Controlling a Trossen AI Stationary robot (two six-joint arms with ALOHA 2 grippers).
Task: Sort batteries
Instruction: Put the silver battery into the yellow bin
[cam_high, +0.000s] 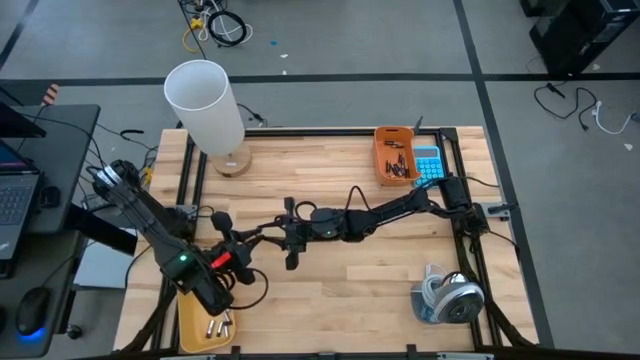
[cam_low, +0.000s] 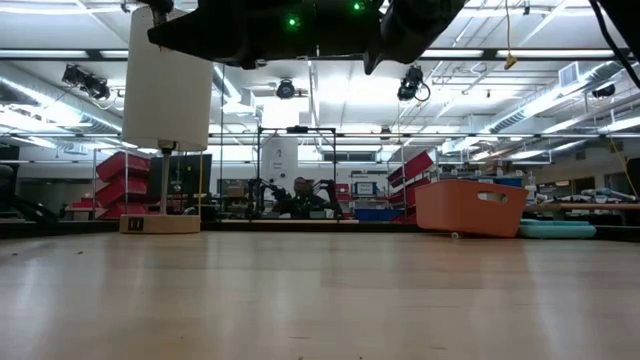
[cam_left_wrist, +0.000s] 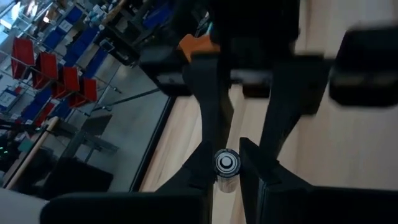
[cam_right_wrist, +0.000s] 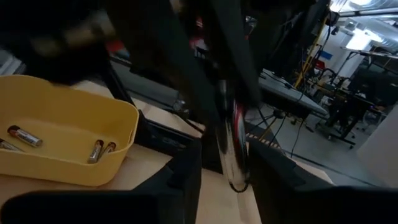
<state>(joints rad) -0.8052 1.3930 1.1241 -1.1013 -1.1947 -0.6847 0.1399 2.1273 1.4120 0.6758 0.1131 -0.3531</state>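
Midair, left hand (cam_left_wrist: 227, 171) clamped on battery (cam_left_wrist: 227, 163), right hand (cam_right_wrist: 225, 168) loosened around it.

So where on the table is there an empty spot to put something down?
The widest bare wood lies between the white lamp and the orange bin, and along the front between the yellow bin and the tape roll. The middle is crowded: the left gripper and right gripper meet there around a battery.
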